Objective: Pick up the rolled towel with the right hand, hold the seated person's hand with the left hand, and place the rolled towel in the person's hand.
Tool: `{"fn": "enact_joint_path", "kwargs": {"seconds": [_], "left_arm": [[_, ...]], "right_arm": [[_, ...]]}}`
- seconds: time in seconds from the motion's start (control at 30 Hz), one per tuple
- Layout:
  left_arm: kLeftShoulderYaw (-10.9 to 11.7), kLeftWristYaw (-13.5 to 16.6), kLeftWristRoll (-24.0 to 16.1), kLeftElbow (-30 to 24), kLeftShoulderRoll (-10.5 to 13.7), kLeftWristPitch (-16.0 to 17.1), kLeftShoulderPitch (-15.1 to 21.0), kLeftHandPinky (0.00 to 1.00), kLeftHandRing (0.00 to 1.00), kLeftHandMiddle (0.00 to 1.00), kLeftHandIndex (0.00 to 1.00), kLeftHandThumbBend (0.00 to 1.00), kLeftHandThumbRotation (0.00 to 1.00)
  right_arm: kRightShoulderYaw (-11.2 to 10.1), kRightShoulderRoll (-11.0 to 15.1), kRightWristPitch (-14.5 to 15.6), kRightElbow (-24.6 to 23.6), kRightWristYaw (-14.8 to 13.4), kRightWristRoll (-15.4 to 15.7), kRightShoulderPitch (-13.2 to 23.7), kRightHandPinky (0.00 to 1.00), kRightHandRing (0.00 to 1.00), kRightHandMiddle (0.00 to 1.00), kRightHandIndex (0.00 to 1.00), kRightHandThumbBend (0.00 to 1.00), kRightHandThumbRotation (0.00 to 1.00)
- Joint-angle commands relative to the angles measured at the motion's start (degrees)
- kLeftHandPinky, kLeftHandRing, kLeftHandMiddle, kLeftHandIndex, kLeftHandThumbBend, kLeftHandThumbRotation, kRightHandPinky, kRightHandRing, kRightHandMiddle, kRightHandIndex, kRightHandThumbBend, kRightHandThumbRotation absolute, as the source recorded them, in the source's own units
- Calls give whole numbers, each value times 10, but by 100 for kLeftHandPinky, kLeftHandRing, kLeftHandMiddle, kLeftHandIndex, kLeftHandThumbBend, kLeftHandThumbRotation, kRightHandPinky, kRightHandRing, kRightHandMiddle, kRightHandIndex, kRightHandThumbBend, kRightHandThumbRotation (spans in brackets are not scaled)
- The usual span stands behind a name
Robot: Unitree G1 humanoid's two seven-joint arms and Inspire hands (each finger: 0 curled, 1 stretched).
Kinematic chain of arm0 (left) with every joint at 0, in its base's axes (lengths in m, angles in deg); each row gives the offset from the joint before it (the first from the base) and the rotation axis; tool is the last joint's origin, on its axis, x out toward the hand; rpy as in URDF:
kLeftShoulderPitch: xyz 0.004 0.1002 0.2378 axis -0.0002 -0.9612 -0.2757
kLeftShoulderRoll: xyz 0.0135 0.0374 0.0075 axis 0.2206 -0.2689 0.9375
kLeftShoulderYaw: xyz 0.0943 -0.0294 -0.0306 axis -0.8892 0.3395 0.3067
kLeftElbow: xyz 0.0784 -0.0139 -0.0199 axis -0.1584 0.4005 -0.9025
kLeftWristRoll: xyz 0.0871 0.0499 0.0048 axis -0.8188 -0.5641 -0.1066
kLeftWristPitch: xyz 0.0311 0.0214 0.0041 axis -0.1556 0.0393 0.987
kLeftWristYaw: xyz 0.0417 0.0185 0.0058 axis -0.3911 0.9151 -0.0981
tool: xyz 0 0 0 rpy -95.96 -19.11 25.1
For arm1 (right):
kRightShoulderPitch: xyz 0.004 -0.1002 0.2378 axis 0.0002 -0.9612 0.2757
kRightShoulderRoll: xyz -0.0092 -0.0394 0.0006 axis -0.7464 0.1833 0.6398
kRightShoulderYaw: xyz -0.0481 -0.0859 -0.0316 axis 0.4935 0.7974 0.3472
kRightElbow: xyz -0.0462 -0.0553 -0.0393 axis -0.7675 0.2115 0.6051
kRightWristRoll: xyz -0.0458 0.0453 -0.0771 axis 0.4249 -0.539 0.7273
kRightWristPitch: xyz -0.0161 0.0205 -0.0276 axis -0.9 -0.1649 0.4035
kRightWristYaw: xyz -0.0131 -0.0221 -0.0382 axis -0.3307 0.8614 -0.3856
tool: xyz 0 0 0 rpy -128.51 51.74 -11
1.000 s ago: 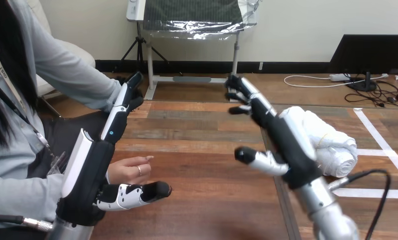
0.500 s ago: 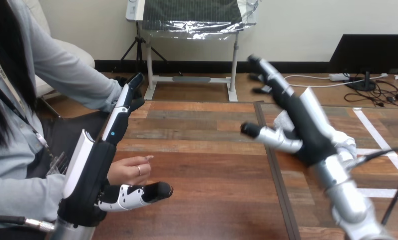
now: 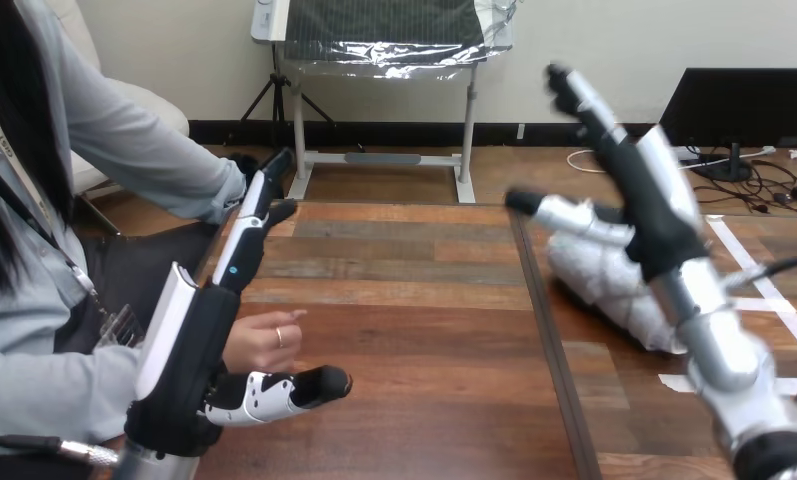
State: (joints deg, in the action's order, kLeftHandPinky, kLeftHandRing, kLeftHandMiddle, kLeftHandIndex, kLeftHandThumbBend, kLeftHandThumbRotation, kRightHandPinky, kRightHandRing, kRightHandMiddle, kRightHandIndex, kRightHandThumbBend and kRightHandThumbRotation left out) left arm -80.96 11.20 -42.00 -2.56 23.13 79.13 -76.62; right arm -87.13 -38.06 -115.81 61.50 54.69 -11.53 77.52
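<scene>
- the right hand point(image 3: 646, 208) has swung farther off and toward the view's right since a second ago; it now hangs above the towel point(image 3: 599, 282) rather than in front of it.
- the right hand is wide open, fingers straight and pointing up and away, thumb stretched toward the view's left; it holds nothing.
- the rolled white towel lies on the table point(image 3: 624, 425), near its far edge, under the right hand and apart from it; more of the roll shows than before.
- the left hand point(image 3: 192, 352) has hardly moved, low at the view's left, off the table's left side.
- the left hand is open, fingers straight and pointing away, thumb out toward the right.
- the person's hand point(image 3: 261, 340) sits between that thumb and the fingers, loosely curled; no robot finger curls round it, and i cannot tell whether they touch.
- bare wood lies open between the two robot hands.
- white tape point(image 3: 749, 265) marks the table beyond the towel, at the right.
- the right forearm point(image 3: 734, 372) crosses the towel's near end.
</scene>
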Motion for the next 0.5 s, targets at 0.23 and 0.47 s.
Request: {"fn": "enact_joint_path", "kwargs": {"seconds": [0.23, 0.47], "left_arm": [[13, 16, -20, -18, -15, 3, 19, 90, 100, 100, 100, 100, 80], [12, 19, -22, -13, -17, 9, 20, 90, 100, 100, 100, 100, 81]], "right_arm": [[-1, 54, 84, 12, -35, 21, 131, 87, 95, 95, 98, 100, 70], [9, 65, 134, 42, -44, 39, 170, 89, 97, 95, 99, 100, 68]]}}
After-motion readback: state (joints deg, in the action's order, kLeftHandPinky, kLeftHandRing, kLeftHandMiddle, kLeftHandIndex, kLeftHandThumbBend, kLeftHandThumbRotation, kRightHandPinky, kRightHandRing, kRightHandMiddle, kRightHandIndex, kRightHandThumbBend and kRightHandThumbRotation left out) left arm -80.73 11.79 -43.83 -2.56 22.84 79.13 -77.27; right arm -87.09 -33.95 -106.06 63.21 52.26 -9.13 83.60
